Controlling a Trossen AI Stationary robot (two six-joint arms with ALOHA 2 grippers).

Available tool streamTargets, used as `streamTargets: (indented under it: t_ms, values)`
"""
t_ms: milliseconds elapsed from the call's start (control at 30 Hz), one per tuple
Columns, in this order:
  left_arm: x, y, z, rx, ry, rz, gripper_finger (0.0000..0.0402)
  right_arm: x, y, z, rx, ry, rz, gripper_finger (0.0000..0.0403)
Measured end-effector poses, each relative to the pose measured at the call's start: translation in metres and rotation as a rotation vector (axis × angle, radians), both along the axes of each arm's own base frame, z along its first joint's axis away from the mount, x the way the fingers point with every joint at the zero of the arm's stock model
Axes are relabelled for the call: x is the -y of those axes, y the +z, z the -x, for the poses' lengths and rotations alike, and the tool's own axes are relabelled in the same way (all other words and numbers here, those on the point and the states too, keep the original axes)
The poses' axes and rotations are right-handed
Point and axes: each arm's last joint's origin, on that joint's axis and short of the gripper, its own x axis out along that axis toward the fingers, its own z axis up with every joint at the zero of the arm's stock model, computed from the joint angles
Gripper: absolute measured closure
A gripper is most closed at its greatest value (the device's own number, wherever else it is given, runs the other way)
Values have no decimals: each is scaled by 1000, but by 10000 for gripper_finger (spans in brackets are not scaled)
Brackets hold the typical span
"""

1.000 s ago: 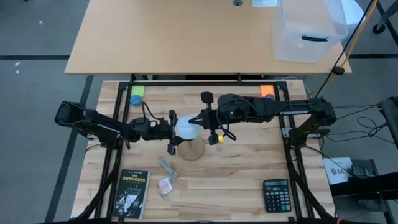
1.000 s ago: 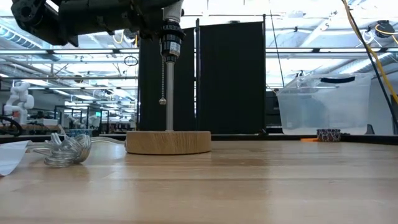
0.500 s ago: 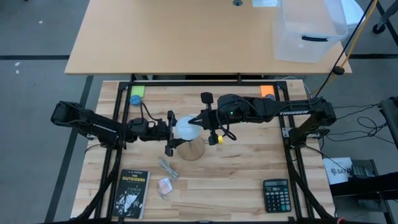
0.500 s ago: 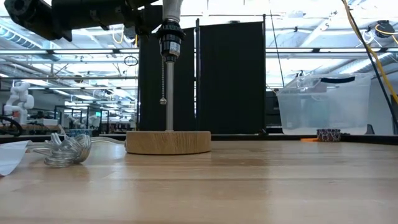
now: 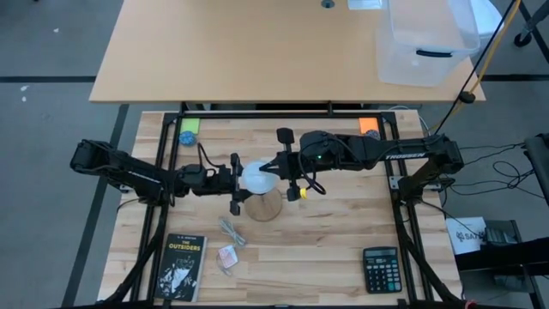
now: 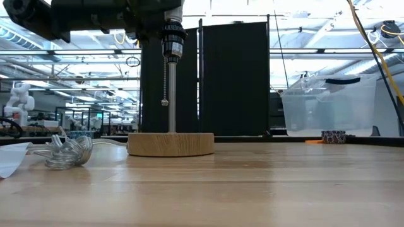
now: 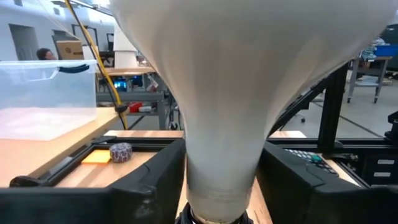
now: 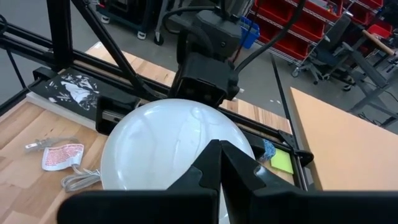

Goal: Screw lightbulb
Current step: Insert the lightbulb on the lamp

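The white lightbulb [image 5: 256, 176] stands upright in the black socket [image 6: 172, 45] of the lamp stand, whose round wooden base [image 6: 170, 144] sits mid-table. My left gripper [image 5: 234, 182] comes in level from the table's left, its fingers closed on either side of the bulb's narrow neck. My right gripper [image 5: 279, 172] reaches in from the right, slanting down, shut, with its tip at the globe [image 8: 161, 143]. A pull chain [image 6: 165, 82] hangs beside the rod. My left gripper pinches the bulb's tapering neck [image 7: 217, 174] just above the socket between its two fingers [image 7: 149, 180], one on each side. The fingers lie level, coming from the table's left. The bulb stands upright in the socket. My right gripper lays its shut fingertips [image 8: 217, 163] against the upper right of the globe [image 8: 186, 134], slanting down from the table's right.
A book [image 5: 180, 266], a coiled cord with a plug [image 5: 230, 232] and a paper tag [image 5: 227, 255] lie near the front left. A calculator [image 5: 380, 269] is at the front right. A clear bin [image 5: 425, 39] stands on the far table.
My left gripper's fingers have drawn in a little around the bulb's neck. The bulb and lamp stand stay where they were.
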Motion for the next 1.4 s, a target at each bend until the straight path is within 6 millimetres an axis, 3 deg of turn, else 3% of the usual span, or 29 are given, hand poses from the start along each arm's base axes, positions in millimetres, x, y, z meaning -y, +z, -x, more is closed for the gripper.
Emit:
streamTargets:
  t_ms: [767, 1167, 1400]
  values:
    - [-1, 6, 10, -48, 15, -3, 231, -7, 0, 2, -11, 13, 5, 403]
    - [-2, 6, 10, -55, 31, -3, 232, -2, 12, 26, -51, -64, 61, 402]
    - [-2, 5, 10, -57, 29, -3, 232, 5, 8, 32, -110, -193, 80, 356]
